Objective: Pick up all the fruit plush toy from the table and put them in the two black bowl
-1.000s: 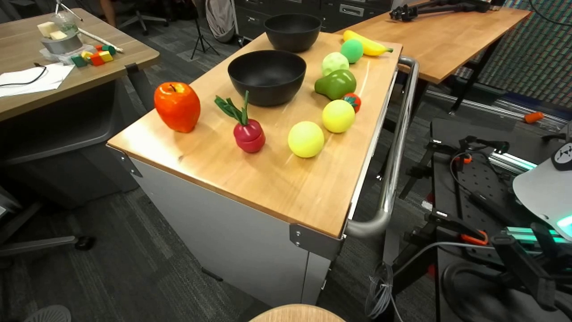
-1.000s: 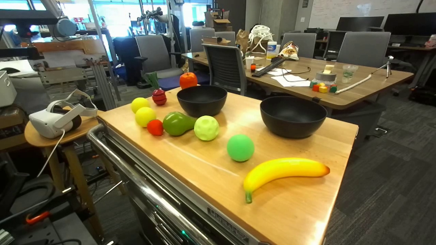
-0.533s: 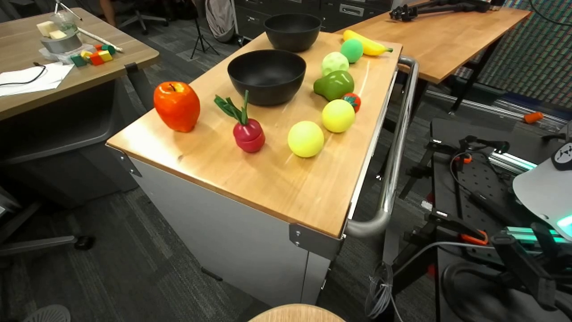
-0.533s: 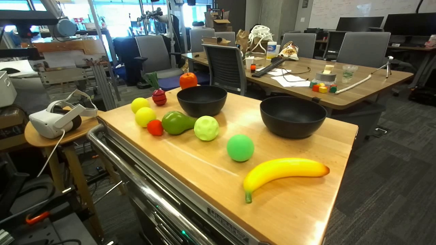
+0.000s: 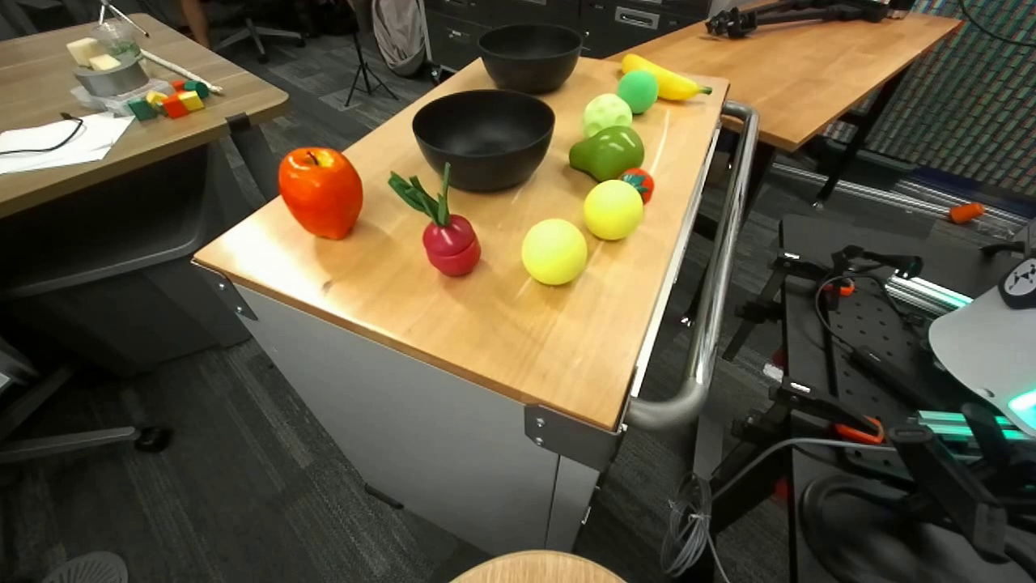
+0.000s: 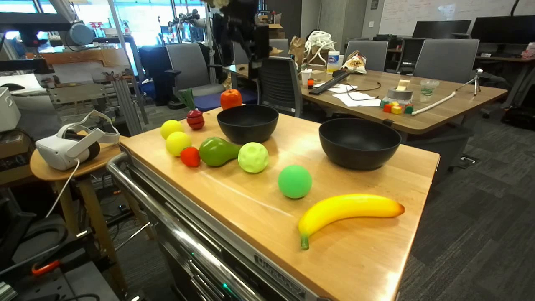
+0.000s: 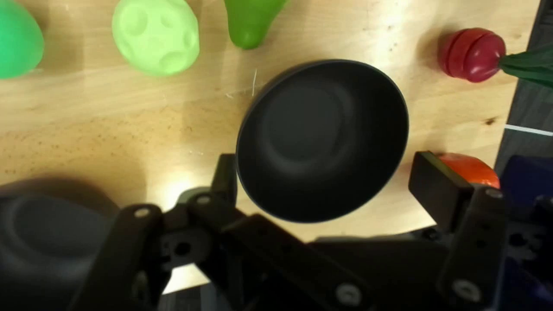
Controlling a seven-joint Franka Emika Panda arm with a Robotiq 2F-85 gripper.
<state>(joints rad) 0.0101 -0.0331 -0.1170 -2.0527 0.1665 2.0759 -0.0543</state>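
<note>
Jaws spread wide, the gripper [image 7: 332,180] hangs above a black bowl [image 7: 302,123]. Both exterior views alone catch the banana [image 6: 351,207] on the wood-topped cart [image 6: 242,190], office chairs [image 6: 281,83] beyond.

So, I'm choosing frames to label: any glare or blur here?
Wrist view: glare on the tabletop beside the central bowl; the lower-left bowl looks blurred. In an exterior view: windows washed out, gripper dark, its detail hard to read.

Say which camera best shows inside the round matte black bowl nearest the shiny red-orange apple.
The wrist view: it looks down into the bowl, its floor visible. Both exterior views show outer wall and some inner wall.
</note>
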